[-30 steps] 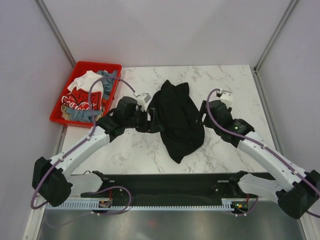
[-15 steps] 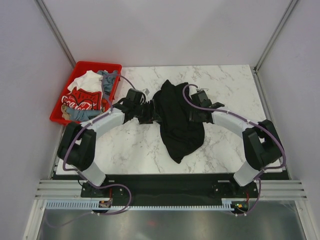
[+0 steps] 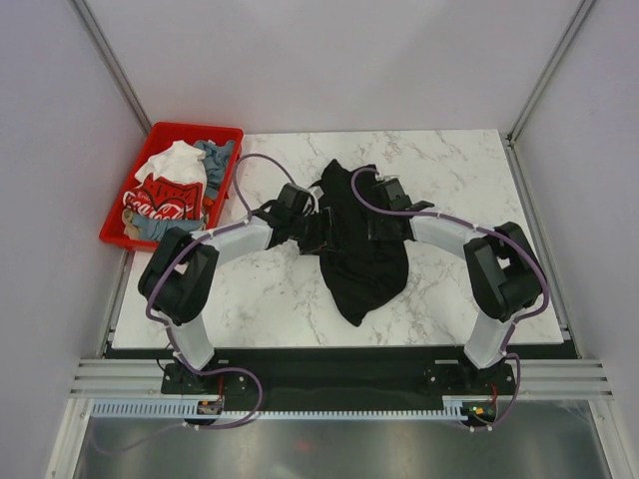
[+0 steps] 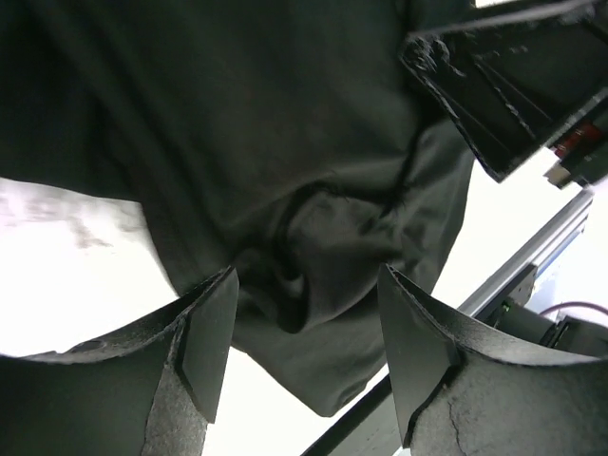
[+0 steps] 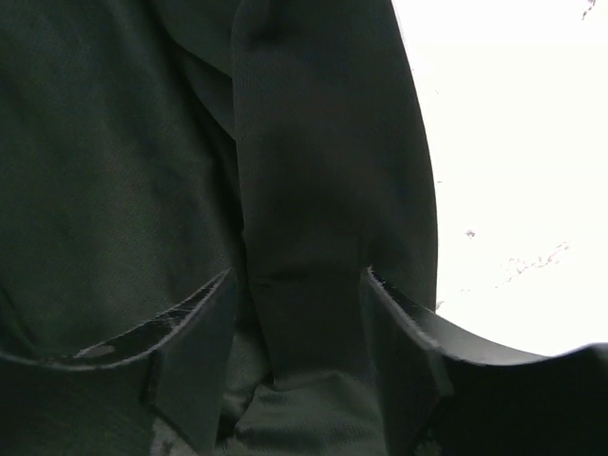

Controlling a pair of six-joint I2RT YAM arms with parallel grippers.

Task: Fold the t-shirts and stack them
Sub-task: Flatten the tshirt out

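A crumpled black t-shirt [image 3: 357,254] lies in the middle of the marble table [image 3: 449,165]. My left gripper [image 3: 321,230] is at its upper left edge and my right gripper [image 3: 375,226] is over its upper right part. In the left wrist view the left gripper [image 4: 306,275] stands open, astride a bunched fold of the black t-shirt [image 4: 323,228]. In the right wrist view the right gripper [image 5: 297,275] is also open, with a long fold of the black t-shirt [image 5: 304,190] running between its fingers. Other t-shirts, white [image 3: 172,163], red with Coca-Cola lettering [image 3: 160,197] and grey-blue [image 3: 217,155], lie in a heap.
A red bin [image 3: 190,131] at the table's back left corner holds the heap. Grey walls stand on three sides. Part of the right arm [image 4: 513,85] shows close by in the left wrist view. Bare marble [image 3: 270,294] lies in front of the left arm.
Both arms have moved down and slightly inward, bringing the grippers closer to the shirt's upper part. Both sets of jaws have narrowed slightly. The shirt has barely shifted.
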